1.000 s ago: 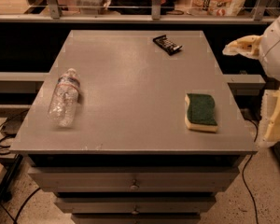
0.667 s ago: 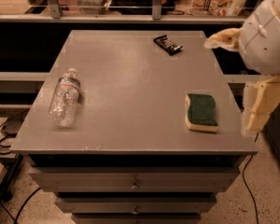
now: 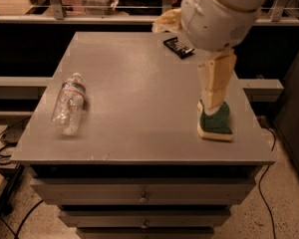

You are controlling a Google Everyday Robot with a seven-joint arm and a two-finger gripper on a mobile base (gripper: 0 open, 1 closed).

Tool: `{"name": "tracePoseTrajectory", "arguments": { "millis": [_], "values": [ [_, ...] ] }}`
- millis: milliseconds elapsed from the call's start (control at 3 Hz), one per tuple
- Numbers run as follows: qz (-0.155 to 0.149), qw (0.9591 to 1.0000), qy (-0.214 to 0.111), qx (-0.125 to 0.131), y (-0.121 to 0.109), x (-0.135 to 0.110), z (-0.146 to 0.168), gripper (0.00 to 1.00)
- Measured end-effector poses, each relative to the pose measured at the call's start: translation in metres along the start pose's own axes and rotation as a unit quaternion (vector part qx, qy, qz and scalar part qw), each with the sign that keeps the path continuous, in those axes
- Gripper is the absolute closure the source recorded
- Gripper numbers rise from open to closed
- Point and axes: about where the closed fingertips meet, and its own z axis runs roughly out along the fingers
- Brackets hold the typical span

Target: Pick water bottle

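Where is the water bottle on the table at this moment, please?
In the camera view, the water bottle lies on its side near the left edge of the table, far from the sponge at right, where the gripper hangs.

this looks like a robot test lab or office work area, not a home. the bench (image 3: 139, 83) is a plain grey metal cabinet with shallow drawers (image 3: 142, 195) under its front edge. loose cables (image 3: 2, 138) trail over a speckled hard floor (image 3: 274, 213) by its front left corner. a metal railing (image 3: 114, 18) runs behind the far edge. a white robot arm (image 3: 219, 14) hangs its beige tool (image 3: 215, 83) above the bench near the right edge.
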Motion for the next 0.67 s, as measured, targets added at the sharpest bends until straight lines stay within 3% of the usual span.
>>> {"name": "tracePoseTrajectory", "arguments": {
  "millis": [333,667],
  "values": [
    [-0.070,0.9973,-0.017,0.016,-0.0489,-0.0467,0.0178,0.00],
    [-0.069,0.9973,-0.016,0.017,-0.0487,-0.0464,0.0172,0.00]
  ]
}}
